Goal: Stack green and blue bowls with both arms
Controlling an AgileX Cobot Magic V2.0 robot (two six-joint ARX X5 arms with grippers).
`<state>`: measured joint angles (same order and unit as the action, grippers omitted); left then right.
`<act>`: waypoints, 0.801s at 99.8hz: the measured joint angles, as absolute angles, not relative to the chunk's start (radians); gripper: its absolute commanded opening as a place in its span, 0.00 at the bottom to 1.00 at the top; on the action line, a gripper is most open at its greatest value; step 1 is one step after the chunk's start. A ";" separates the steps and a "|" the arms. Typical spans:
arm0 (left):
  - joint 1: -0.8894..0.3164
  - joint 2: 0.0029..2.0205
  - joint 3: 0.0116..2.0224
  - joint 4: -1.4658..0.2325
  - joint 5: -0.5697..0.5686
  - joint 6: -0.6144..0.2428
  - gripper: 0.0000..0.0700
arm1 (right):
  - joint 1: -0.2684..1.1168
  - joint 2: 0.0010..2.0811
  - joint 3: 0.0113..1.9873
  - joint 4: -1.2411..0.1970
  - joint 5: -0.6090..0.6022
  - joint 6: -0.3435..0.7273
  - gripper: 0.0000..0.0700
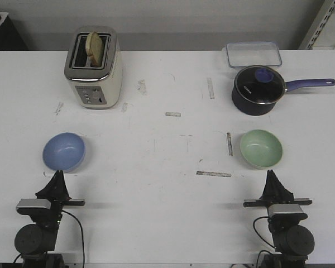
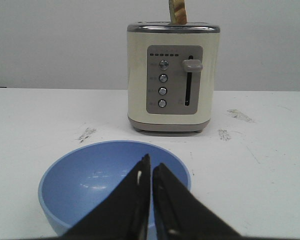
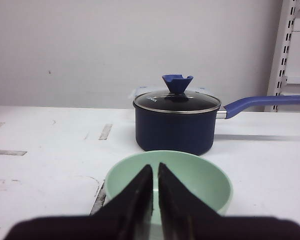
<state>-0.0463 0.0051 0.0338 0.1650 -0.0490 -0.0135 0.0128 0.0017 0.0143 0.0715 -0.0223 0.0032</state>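
Observation:
The light blue bowl [image 1: 63,151] sits upright on the white table at the left; it fills the left wrist view [image 2: 85,185] just beyond the fingertips. The pale green bowl [image 1: 261,148] sits upright at the right, also in the right wrist view [image 3: 200,177]. My left gripper [image 1: 58,174] is shut and empty, a short way in front of the blue bowl [image 2: 150,161]. My right gripper [image 1: 271,173] is shut and empty, a short way in front of the green bowl [image 3: 155,167]. Neither gripper touches a bowl.
A cream toaster [image 1: 93,67] with a bread slice stands at the back left. A dark blue saucepan [image 1: 259,90] with glass lid stands behind the green bowl, handle pointing right. A clear lidded container [image 1: 253,54] lies behind it. Tape marks [image 1: 214,173] dot the table.

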 measured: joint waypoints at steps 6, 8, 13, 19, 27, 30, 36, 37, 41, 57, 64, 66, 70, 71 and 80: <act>-0.046 0.005 0.034 0.165 -0.049 -0.014 0.00 | 0.013 0.002 0.014 0.071 -0.022 0.003 0.01; -0.046 0.005 0.034 0.165 -0.049 -0.014 0.00 | 0.013 0.002 0.014 0.072 -0.022 0.003 0.01; -0.046 0.005 0.034 0.165 -0.049 -0.014 0.00 | 0.013 0.002 0.014 0.072 -0.022 0.003 0.01; -0.046 0.005 0.034 0.165 -0.049 -0.014 0.00 | 0.013 0.002 0.014 0.072 -0.022 0.003 0.01; -0.046 0.005 0.034 0.165 -0.049 -0.014 0.00 | 0.013 0.002 0.014 0.082 -0.022 0.003 0.01; -0.046 0.005 0.034 0.165 -0.049 -0.014 0.00 | 0.013 0.002 0.014 0.094 -0.022 0.003 0.01; -0.046 0.005 0.034 0.165 -0.049 -0.014 0.00 | 0.013 0.002 0.014 0.124 -0.021 0.003 0.01; -0.046 0.005 0.034 0.165 -0.049 -0.014 0.00 | 0.013 0.002 0.014 0.128 -0.020 0.003 0.01; -0.046 0.005 0.034 0.165 -0.049 -0.014 0.00 | 0.013 0.002 0.014 0.142 -0.008 0.003 0.01; -0.046 0.005 0.034 0.165 -0.049 -0.014 0.00 | 0.013 0.002 0.014 0.147 0.004 0.003 0.01; -0.046 0.005 0.034 0.165 -0.049 -0.014 0.00 | 0.013 0.002 0.017 0.125 0.004 0.003 0.01; -0.046 0.005 0.034 0.165 -0.049 -0.014 0.00 | 0.013 0.002 0.020 0.112 0.004 0.003 0.01; -0.046 0.005 0.034 0.165 -0.049 -0.014 0.00 | 0.013 0.002 0.028 0.080 0.004 0.003 0.01; -0.046 0.005 0.034 0.165 -0.049 -0.014 0.00 | 0.013 0.003 0.031 0.070 0.004 0.003 0.01; -0.046 0.005 0.034 0.165 -0.049 -0.014 0.00 | 0.013 0.019 0.073 0.010 0.004 0.003 0.01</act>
<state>-0.0463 0.0051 0.0338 0.1650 -0.0490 -0.0135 0.0132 0.0193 0.0734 0.0105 0.0040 0.0032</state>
